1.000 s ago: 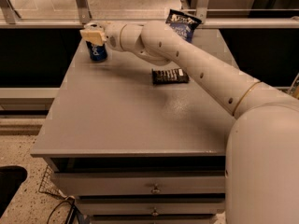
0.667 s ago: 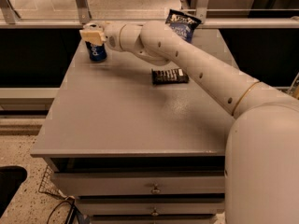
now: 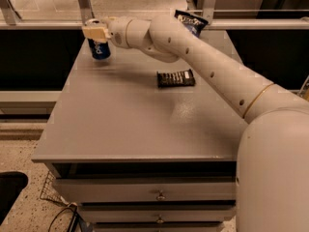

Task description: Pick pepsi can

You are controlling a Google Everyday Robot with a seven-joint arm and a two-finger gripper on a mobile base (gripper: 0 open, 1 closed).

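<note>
The pepsi can [image 3: 99, 49] is a small blue can with white lettering, upright at the far left corner of the grey table [image 3: 125, 129]. My gripper [image 3: 95, 32] reaches in from the right at the end of the long white arm and is closed around the can's top. The can hangs just above the tabletop, with a faint shadow beneath it.
A flat dark snack packet [image 3: 176, 78] lies in the middle of the far half of the table. A dark-blue chip bag [image 3: 191, 21] leans at the far right edge against the metal railing [image 3: 48, 25]. Drawers [image 3: 159, 195] are under the tabletop.
The can, held by my gripper, has risen slightly off the table. The arm has barely shifted otherwise.
</note>
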